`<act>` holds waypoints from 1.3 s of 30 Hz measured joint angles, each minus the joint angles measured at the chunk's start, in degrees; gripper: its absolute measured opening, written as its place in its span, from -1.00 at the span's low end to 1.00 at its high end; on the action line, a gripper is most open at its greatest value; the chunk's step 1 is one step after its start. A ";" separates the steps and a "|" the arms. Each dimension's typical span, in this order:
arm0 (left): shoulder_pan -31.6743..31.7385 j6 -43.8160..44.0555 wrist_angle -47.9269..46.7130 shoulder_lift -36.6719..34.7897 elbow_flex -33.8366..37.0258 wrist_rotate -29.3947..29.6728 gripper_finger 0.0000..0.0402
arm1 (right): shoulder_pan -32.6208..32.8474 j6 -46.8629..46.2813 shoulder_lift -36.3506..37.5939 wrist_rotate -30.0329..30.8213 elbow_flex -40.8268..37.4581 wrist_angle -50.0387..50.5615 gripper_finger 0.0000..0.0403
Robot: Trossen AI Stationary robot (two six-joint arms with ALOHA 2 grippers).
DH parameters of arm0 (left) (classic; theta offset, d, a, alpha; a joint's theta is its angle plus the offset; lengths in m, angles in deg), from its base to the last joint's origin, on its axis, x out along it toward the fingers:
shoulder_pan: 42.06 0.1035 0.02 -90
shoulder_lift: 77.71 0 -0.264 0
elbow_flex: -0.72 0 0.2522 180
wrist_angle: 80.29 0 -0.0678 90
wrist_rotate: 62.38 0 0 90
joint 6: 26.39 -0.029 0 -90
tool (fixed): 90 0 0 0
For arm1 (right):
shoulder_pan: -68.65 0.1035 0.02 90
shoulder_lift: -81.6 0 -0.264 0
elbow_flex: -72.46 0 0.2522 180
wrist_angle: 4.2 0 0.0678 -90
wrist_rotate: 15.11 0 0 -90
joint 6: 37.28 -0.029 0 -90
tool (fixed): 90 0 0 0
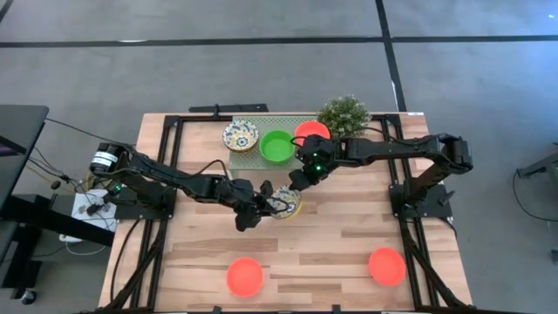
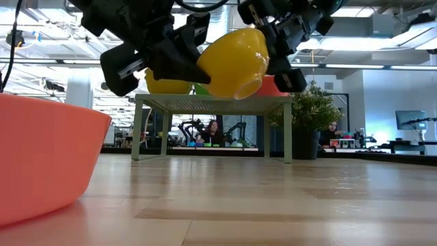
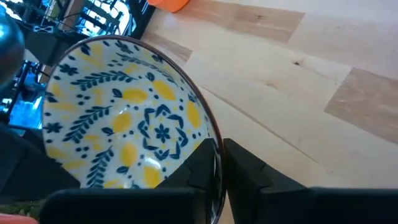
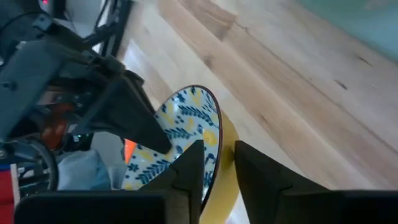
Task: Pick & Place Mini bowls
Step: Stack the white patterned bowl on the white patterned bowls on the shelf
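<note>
Nearest the front edge of the wooden surface [image 1: 349, 240] two red-orange bowls [image 1: 245, 276] [image 1: 386, 266] sit well apart, one left and one right. Mid-surface, a patterned bowl [image 1: 286, 202] with a yellow outside is held tilted in the air, the left gripper [image 1: 264, 205] with its fingers [image 3: 249, 168] closed over one side of the rim and the right gripper [image 1: 296, 181] with its fingers [image 4: 264, 168] opening to let go of the opposite edge. At the far edge a low green rack [image 1: 261, 157] carries another patterned bowl [image 1: 240, 136], a green bowl [image 1: 276, 146] and a third red-orange bowl [image 1: 311, 131], with a potted plant [image 1: 343, 113] just beside them
</note>
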 joint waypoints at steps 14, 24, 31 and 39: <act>-2.10 2.44 -9.48 -5.40 -0.01 -1.71 -0.93 | 2.41 8.78 0.00 -2.10 0.12 -2.05 -0.32; -3.31 21.23 -25.87 -24.08 -0.05 -12.39 -0.94 | 8.08 12.05 -0.01 3.31 -0.04 -0.44 -0.31; -3.25 22.01 -27.16 -32.66 -0.07 -2.11 -0.94 | 11.68 12.02 -0.04 6.68 -0.02 -1.19 -0.31; -1.94 13.74 -27.69 -32.86 -0.15 22.03 -0.94 | 12.81 12.00 -0.03 9.01 -0.04 -1.50 -0.33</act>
